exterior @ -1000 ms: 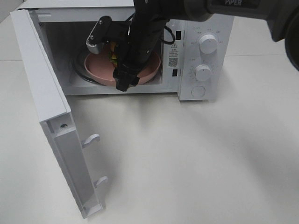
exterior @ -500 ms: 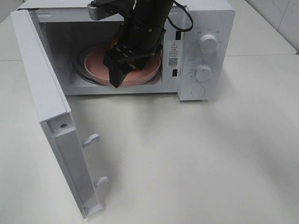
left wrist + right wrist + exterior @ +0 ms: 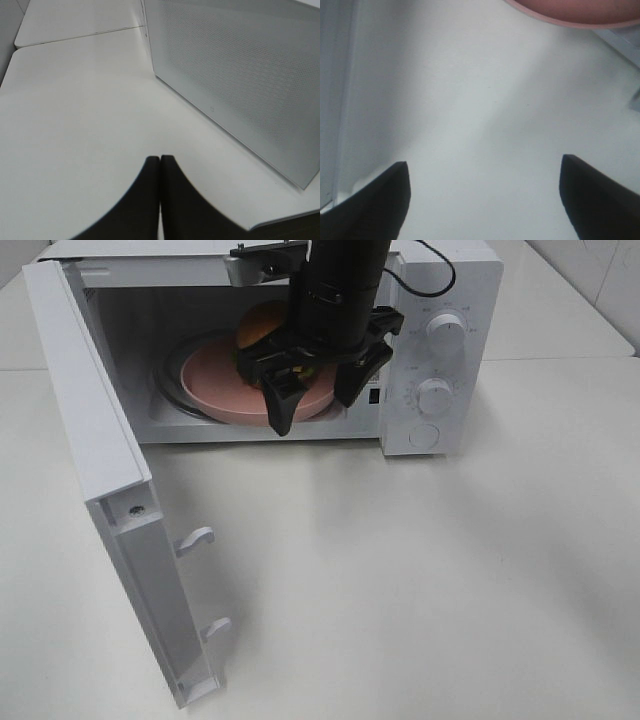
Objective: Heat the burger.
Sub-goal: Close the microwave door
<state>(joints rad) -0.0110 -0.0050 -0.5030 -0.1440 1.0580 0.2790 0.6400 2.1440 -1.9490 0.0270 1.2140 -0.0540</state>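
R gripper has backed out from over the pink plate to the microwave mouth, jaws spread wide & empty. Burger sits on the plate inside the cavity, clear of the gripper. L gripper fingers pressed together, nothing held. Judgement: loading done; door is open, so closing it is prob. next.

Right claw hangs pointing down, jaws spread wide; left claw is pressed closed.
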